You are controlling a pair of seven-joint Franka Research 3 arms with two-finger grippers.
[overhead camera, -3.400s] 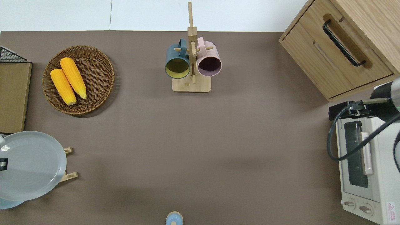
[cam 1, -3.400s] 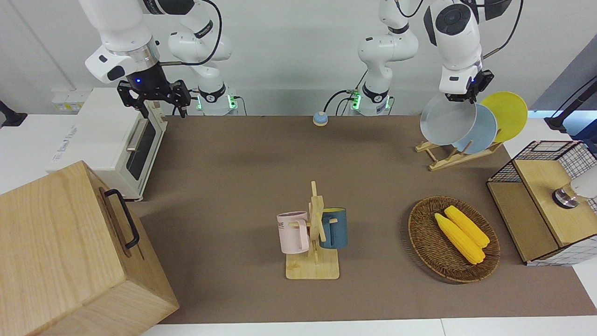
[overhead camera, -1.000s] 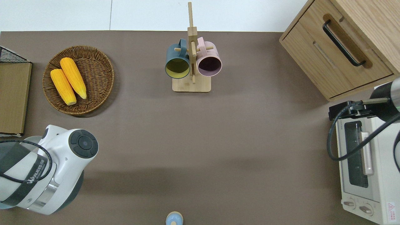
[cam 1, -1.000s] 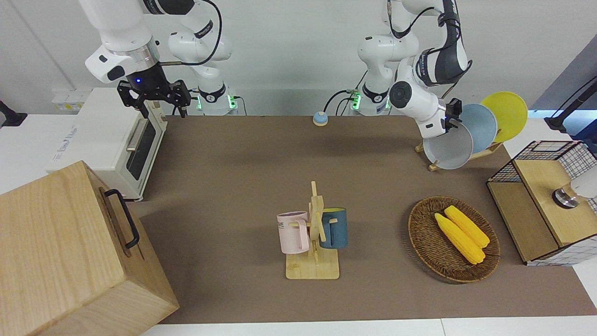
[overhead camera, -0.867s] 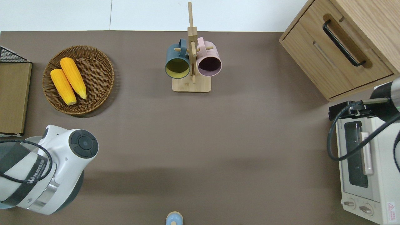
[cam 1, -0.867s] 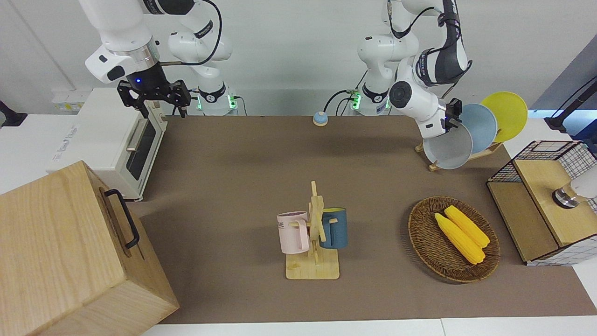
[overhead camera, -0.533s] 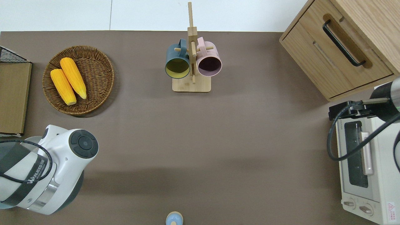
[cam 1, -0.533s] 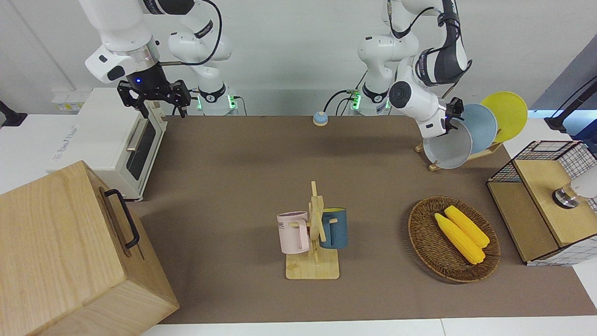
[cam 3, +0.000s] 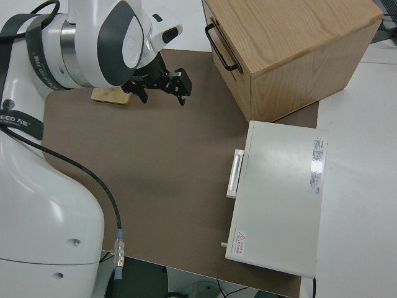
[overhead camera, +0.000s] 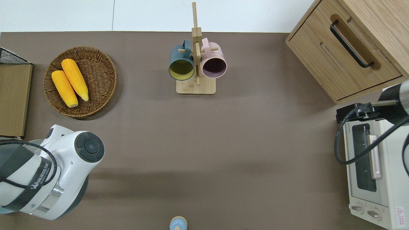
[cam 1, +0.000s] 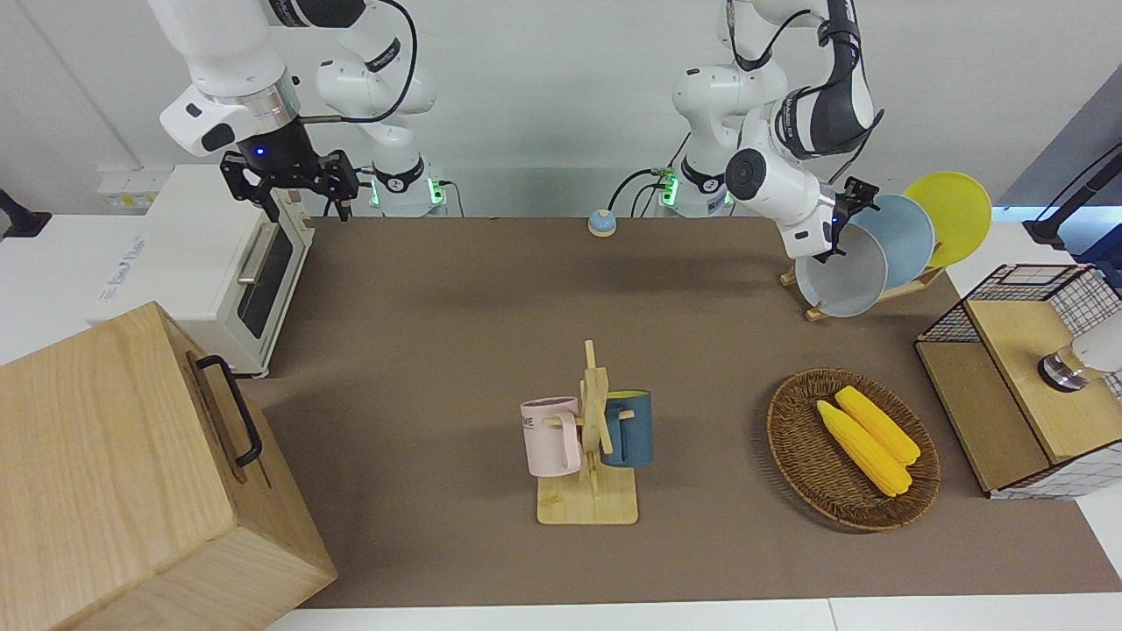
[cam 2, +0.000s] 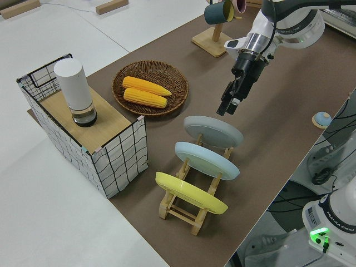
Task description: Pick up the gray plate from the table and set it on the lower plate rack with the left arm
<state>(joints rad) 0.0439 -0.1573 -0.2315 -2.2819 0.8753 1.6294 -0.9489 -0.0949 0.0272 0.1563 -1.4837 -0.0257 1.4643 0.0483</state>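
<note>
Gray plate (cam 2: 213,131) sits tilted in the end slot of the lower plate rack (cam 2: 192,207), the slot farthest from the robots' side w/ the basket nearest. Left gripper (cam 2: 229,104) hangs just above and apart from the plate's rim, not touching; fingers (cam 2: 235,102) apart, nothing between them. Left arm (cam 1: 771,180) bent low over the rack end of the table.

Same rack, next slot: light blue plate (cam 2: 207,160), then yellow plate (cam 2: 191,192), all leaning the same way, close but separate. The blue plate stands directly beside the gray one.

Farther from robots: wicker basket (cam 1: 799,460) w/ two corn cobs (cam 1: 869,438). Wire-and-wood crate (cam 2: 111,146) w/ white cylinder (cam 2: 73,88) on top, at the left arm's end of the table. Mug stand (cam 1: 590,451) mid-table, pink mug (cam 1: 550,436) and blue mug (cam 1: 628,428) hung on it.

Right gripper (cam 1: 288,183) parked, fingers spread. White toaster oven (cam 1: 205,265) and wooden drawer box (cam 1: 123,473) at that end.
</note>
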